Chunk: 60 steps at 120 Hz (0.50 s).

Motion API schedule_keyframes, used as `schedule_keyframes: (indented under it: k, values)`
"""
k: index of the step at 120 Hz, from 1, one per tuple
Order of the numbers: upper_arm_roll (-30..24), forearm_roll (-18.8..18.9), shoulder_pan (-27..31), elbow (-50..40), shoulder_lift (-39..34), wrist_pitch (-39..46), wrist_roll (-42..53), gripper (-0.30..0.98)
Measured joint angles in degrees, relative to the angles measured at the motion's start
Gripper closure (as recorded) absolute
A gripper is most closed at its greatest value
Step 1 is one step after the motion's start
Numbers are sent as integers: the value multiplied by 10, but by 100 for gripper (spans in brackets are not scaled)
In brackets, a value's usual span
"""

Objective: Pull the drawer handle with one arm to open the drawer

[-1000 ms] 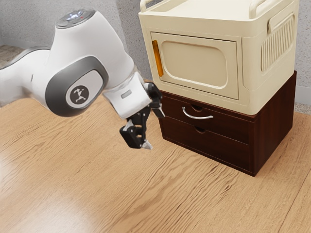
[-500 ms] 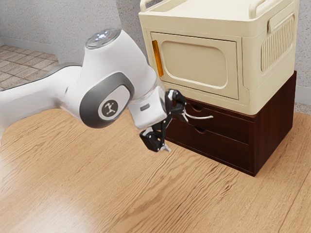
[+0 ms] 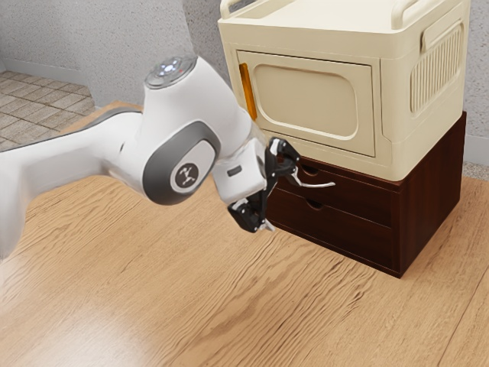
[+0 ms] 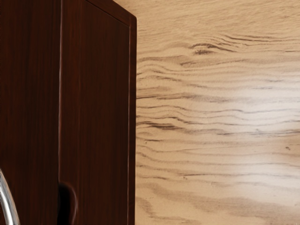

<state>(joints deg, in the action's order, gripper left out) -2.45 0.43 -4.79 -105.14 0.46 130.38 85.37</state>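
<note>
My 2 black fingers (image 3: 246,216) stand open beside the curved silver drawer handle (image 3: 314,186); 1 round emblem (image 3: 186,176) marks my white arm (image 3: 195,95)

The drawer unit (image 3: 432,202) stands on the surface (image 3: 160,298), far and toward the exterior view's right. The box cabinet (image 3: 396,99) sits on top of it. The handle (image 3: 315,186) is on the upper drawer (image 3: 363,200), above the lower drawer (image 3: 348,229).
</note>
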Motion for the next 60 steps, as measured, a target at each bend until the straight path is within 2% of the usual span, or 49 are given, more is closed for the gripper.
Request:
schedule_keyframes:
  k: [60]
  values:
    - [0,-1,27,27,42,24,13,0]
